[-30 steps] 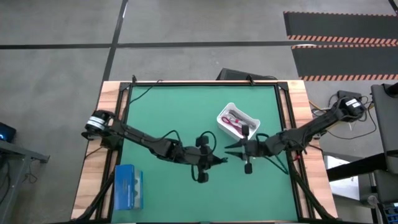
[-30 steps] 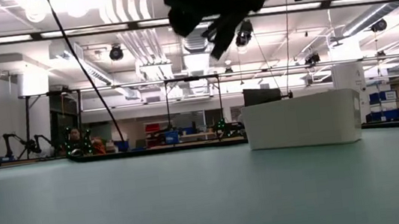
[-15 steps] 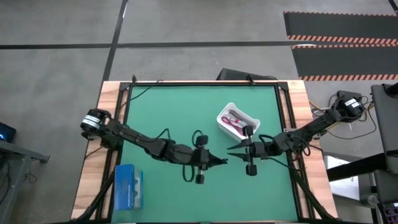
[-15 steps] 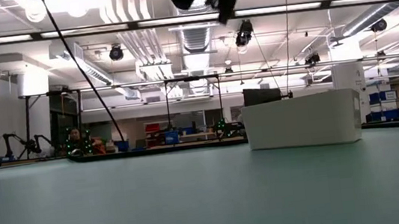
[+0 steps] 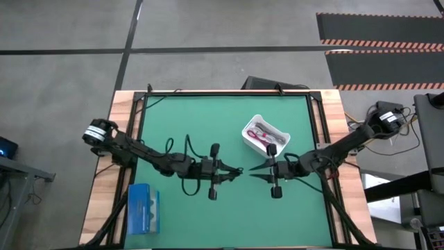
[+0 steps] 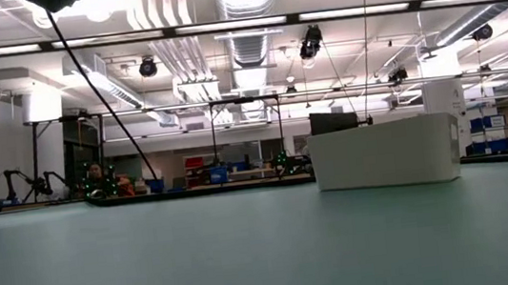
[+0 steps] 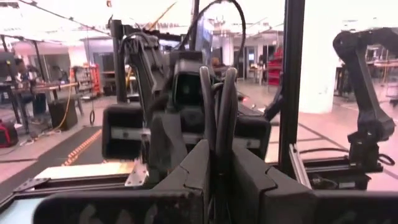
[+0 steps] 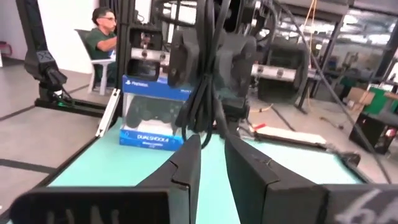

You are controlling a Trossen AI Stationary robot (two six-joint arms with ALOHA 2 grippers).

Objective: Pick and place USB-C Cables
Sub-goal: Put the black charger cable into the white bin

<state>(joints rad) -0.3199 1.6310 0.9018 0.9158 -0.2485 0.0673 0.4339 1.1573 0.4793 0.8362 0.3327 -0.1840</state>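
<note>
In the high view my left gripper (image 5: 239, 170) and my right gripper (image 5: 252, 171) hang tip to tip above the middle of the green mat, the left one shut on a black cable, the right one empty. Each wrist view looks past its own gripper, left (image 7: 219, 149) and right (image 8: 212, 140), straight at the other arm. A white bin (image 5: 274, 123) stands on the mat beyond the right gripper, and the magenta-red cable (image 5: 261, 136) lies inside it. The grey cable lies beside it; the white cable cannot be made out. In the low view the bin (image 6: 385, 153) rests flat on the mat.
A flat blue box (image 5: 143, 208) lies at the mat's near left corner and shows behind the left arm (image 8: 152, 118). Loose black arm wires loop beside both wrists. A person (image 8: 102, 37) sits beyond the table. Bare mat lies around the grippers.
Both arms have risen: in the low view their dark shapes have climbed almost out of the top edge. The left gripper has drawn back a little toward the table's left and far side. The right gripper has stayed near its place. The left gripper carries a black cable.
</note>
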